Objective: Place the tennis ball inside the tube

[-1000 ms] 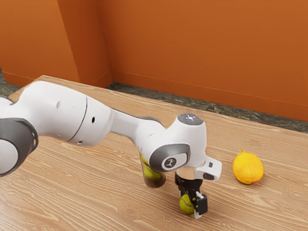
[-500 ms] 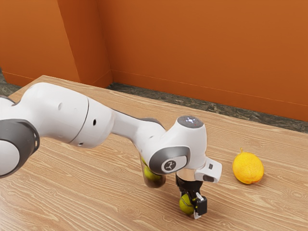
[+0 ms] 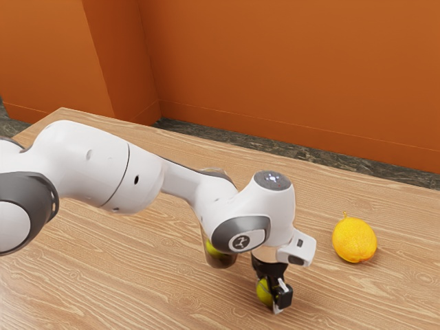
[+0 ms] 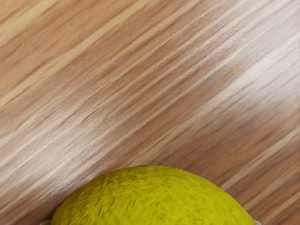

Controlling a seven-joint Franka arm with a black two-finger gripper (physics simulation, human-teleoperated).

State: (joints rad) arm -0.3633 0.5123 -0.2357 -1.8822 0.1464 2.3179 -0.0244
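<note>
The tennis ball [image 3: 264, 291] is low at the surface [image 3: 103, 278], held between the two fingers of the pincer [image 3: 270, 296]. The pincer is closed on it, the fingers parted by the ball's own width and meeting it from opposite sides. In the wrist view the ball's fuzzy yellow-green top bulges in just under the hand, a pale bit of finger against it on either side. Being round, the ball has no long axis to read and points no particular way.

The hand [image 3: 272, 254] hangs above it, pincer aimed down at the surface. The arm [image 3: 89, 161] comes in from the exterior view's left, runs out over the surface and bends down at the wrist.

Near the ball, partly hidden behind the arm, the clear tube [image 3: 221, 263] stands upright on the surface, its long axis vertical, with yellow-green [image 3: 214, 248] showing inside. On the other side of the hand, toward the exterior view's right, sits a yellow-orange fruit [image 3: 354, 240], its small stem upward. Beyond the surface lie a dark floor [image 3: 206, 133] and an orange wall [image 3: 289, 69].
</note>
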